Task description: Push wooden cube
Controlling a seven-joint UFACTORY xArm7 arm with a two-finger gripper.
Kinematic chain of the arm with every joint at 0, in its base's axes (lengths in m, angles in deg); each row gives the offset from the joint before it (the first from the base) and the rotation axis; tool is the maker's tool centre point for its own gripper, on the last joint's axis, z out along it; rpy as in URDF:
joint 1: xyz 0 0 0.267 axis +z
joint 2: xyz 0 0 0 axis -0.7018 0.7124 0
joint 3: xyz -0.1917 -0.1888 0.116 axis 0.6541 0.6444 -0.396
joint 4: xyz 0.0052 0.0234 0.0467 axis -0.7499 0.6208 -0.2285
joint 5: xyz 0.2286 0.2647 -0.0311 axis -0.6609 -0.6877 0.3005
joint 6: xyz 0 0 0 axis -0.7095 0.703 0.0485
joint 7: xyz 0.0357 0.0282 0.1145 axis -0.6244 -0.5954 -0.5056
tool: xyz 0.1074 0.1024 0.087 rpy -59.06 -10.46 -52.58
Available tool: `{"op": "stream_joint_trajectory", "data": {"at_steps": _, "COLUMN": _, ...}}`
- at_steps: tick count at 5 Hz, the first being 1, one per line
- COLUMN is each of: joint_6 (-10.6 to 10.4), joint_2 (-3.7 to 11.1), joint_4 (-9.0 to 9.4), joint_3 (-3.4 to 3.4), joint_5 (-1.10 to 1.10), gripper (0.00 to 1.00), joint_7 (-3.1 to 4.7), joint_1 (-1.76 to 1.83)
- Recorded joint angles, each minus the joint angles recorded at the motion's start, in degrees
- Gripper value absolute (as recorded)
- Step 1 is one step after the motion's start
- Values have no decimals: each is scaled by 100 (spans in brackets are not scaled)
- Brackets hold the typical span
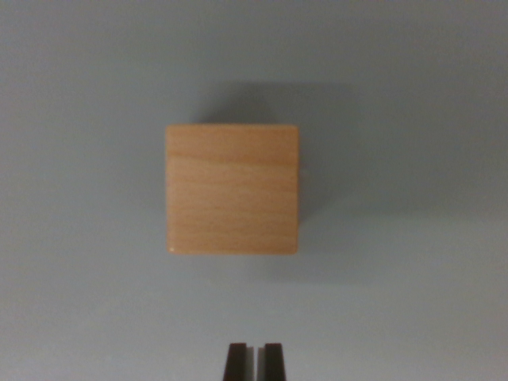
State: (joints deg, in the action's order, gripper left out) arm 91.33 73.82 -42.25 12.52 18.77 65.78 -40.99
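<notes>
A light tan wooden cube [232,189] with faint horizontal grain lines sits near the middle of the wrist view, resting on a plain, matte grey-blue table [87,309]. The cube is seen from above, so its top face fills most of its outline and reads as a near square with slightly rounded corners. A soft shadow spreads from the cube toward the top and the wrist view's right, darkening the table there. At the bottom edge of the view, the two dark tips of the robot's hand [255,361] rise into the picture, standing upright side by side. Only a thin sliver of light separates them, so the hand is closed or very nearly so, and it grips nothing. The tips lie below the cube in the picture, a little toward the wrist view's right of the cube's centre, and a clear band of bare table separates them from the cube's near edge.
</notes>
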Motion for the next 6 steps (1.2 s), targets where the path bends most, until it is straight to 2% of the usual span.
{"op": "stream_joint_trajectory", "data": {"at_steps": 1, "joint_6": 0, "joint_2": 0, "joint_4": 0, "joint_3": 0, "joint_5": 0, "gripper": 0, "joint_7": 0, "joint_1": 0}}
{"op": "stream_joint_trajectory", "data": {"at_steps": 2, "joint_6": -190, "joint_2": 26, "joint_4": 169, "joint_3": -9, "joint_5": 14, "gripper": 0, "joint_7": -39, "joint_1": 13}}
{"op": "stream_joint_trajectory", "data": {"at_steps": 3, "joint_6": -190, "joint_2": 26, "joint_4": 169, "joint_3": -9, "joint_5": 14, "gripper": 0, "joint_7": -39, "joint_1": 13}}
{"op": "stream_joint_trajectory", "data": {"at_steps": 4, "joint_6": -356, "joint_2": 48, "joint_4": 316, "joint_3": -17, "joint_5": 26, "gripper": 0, "joint_7": -72, "joint_1": 25}}
{"op": "stream_joint_trajectory", "data": {"at_steps": 5, "joint_6": -356, "joint_2": 48, "joint_4": 316, "joint_3": -17, "joint_5": 26, "gripper": 0, "joint_7": -72, "joint_1": 25}}
{"op": "stream_joint_trajectory", "data": {"at_steps": 6, "joint_6": -505, "joint_2": 68, "joint_4": 449, "joint_3": -24, "joint_5": 37, "gripper": 0, "joint_7": -102, "joint_1": 35}}
